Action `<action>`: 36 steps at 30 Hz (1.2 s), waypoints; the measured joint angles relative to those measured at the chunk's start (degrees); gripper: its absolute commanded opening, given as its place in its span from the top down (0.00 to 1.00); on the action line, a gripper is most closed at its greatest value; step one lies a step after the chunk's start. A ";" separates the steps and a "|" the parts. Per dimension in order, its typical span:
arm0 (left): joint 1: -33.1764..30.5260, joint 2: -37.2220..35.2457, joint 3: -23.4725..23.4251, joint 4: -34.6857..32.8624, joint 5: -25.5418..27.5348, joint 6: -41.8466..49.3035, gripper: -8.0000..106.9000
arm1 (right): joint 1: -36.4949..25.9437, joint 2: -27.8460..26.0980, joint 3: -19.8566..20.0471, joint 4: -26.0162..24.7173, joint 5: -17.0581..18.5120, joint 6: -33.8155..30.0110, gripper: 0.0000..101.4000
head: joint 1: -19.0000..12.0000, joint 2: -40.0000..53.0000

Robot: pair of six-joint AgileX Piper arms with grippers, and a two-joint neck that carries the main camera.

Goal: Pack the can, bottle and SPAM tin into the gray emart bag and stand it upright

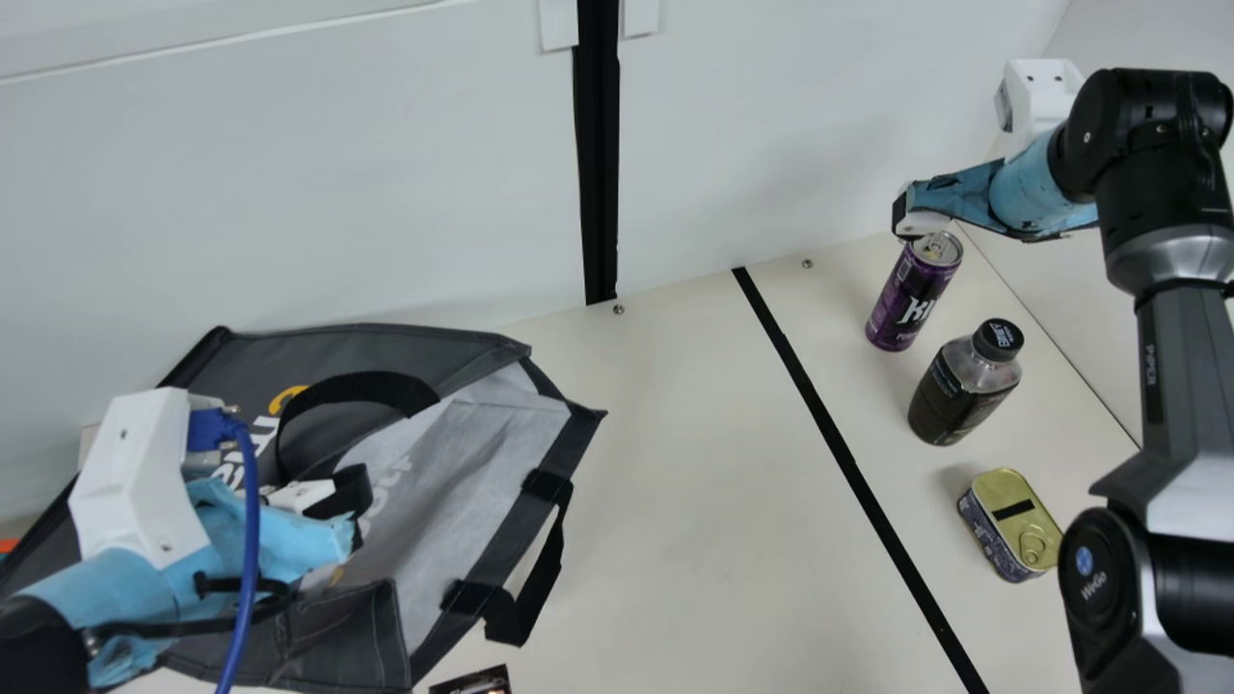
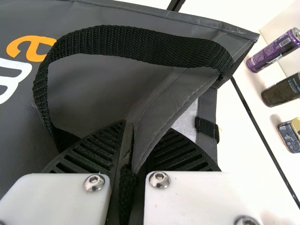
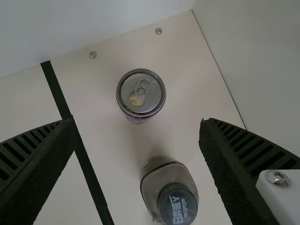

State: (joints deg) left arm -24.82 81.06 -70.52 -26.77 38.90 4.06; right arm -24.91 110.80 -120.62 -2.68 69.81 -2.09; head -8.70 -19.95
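Purple can point(image 1: 911, 295) stood upright just below the right gripper point(image 3: 137, 123), fingers spread wide; right arm nearer, can's long axis pointing up at it, so lowering looked like the next move. Bottle point(image 1: 962, 393) stood next out from that gripper, then tin point(image 1: 1012, 525). Farthest off, gray bag point(image 1: 472, 472), flap pinched in the left gripper point(image 2: 143, 133).
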 measured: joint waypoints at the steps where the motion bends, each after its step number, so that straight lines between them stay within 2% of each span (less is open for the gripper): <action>1: 0.00 0.00 0.00 0.00 0.00 0.00 1.00 | 0.00 0.52 -0.34 0.00 0.00 -0.05 0.06 | 0.00 0.09; 18: 0.00 0.00 0.00 0.00 0.00 0.00 1.00 | -0.69 9.82 -6.82 0.89 0.07 -1.24 0.06 | 0.00 0.09; 36: 0.00 0.00 0.00 0.00 0.00 0.00 1.00 | -0.89 17.41 -10.71 0.98 0.08 -1.88 0.06 | 0.00 0.09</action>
State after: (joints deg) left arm -24.82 81.06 -70.52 -26.77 38.90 4.06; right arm -25.80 128.21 -131.33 -1.70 69.88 -3.96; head -8.70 -19.86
